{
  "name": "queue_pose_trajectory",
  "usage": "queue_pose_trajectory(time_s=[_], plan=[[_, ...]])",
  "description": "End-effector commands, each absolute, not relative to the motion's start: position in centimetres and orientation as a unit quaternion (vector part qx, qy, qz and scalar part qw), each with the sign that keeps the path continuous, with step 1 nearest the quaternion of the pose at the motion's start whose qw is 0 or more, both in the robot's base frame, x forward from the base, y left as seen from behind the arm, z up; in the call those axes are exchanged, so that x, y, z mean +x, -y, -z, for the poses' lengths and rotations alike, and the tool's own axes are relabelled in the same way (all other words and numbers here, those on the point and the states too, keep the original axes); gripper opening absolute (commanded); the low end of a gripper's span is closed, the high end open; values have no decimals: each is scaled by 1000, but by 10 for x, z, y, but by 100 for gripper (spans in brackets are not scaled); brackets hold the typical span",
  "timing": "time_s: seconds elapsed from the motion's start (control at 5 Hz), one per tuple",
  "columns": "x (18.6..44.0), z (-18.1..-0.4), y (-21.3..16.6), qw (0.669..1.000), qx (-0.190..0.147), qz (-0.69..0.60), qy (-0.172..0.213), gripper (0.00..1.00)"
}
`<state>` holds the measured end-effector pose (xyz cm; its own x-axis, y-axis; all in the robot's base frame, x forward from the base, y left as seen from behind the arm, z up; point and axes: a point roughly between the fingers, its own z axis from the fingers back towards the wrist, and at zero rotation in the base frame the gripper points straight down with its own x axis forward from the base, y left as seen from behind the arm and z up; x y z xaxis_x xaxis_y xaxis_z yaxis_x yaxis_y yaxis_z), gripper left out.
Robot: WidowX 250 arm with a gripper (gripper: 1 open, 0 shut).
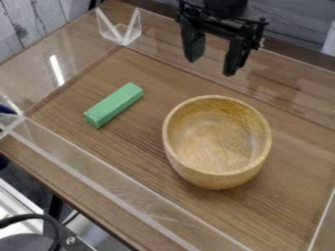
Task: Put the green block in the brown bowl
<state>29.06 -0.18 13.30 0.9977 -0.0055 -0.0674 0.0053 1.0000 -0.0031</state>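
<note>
My open hand [224, 57] hangs beyond the brown bowl [216, 143] on Tuesday's far side of nothing but the table [144, 211], and as I steer for the green block [114, 105] resting nearer the camera and off to its side, a skewed approach could tip or shove it.

And there on the wooden tabletop lies the block [114, 105], left of the bowl [217, 141] and well apart from it, nothing touching between them!

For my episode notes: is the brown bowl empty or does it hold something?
Empty: the brown bowl shows bare wood inside, and the green block lies on the table beside it.
</note>
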Motion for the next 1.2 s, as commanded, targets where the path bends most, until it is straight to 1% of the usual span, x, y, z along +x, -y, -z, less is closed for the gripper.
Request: queue_pose_trajectory(time_s=[0.0,0.2,0.4,0.6,1.0], plan=[[281,-130,-11,998,0,32,-44,0],[249,-122,-31,996,7,61,-64,0],[228,-111,-73,997,-9,48,-55,0],[219,-98,-114,998,-24,48,-44,0],[200,-68,-153,994,-66,71,-49,0]])
